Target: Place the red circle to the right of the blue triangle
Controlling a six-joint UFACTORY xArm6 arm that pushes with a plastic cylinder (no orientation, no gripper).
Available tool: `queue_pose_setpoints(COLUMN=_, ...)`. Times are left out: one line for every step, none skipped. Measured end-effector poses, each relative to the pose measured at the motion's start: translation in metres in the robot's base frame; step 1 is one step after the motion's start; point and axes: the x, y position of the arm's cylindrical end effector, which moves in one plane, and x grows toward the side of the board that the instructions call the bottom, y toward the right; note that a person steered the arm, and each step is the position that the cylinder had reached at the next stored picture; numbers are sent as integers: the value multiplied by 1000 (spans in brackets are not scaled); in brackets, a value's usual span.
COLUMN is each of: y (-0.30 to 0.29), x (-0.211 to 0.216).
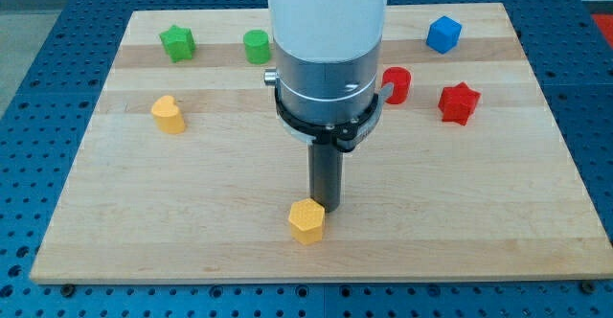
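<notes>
The red circle [397,84] lies on the wooden board [192,193] right of centre near the view's top, its left side hidden behind my arm. A blue block [443,34] sits up and to the right of it near the top edge; it looks like a cube. No blue triangle shows; my arm hides part of the board's top middle. My tip [324,206] is low in the middle of the board, far below and left of the red circle, right at the upper right side of a yellow hexagon [306,221].
A red star [459,102] lies just right of the red circle. A green star-like block [177,42] and a green circle [256,46] sit at the top left. A yellow heart-like block [169,113] lies at the left.
</notes>
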Motion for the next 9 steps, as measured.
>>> queue_pose_setpoints(y=0, x=0)
queue_pose_setpoints(y=0, x=-34)
queue_pose_setpoints(y=0, x=-68)
queue_pose_setpoints(y=0, x=-87)
queue_pose_setpoints(y=6, x=-140)
queue_pose_setpoints(y=61, x=-119)
queue_pose_setpoints(y=95, x=-118)
queue_pose_setpoints(y=95, x=-118)
queue_pose_setpoints(y=96, x=-119)
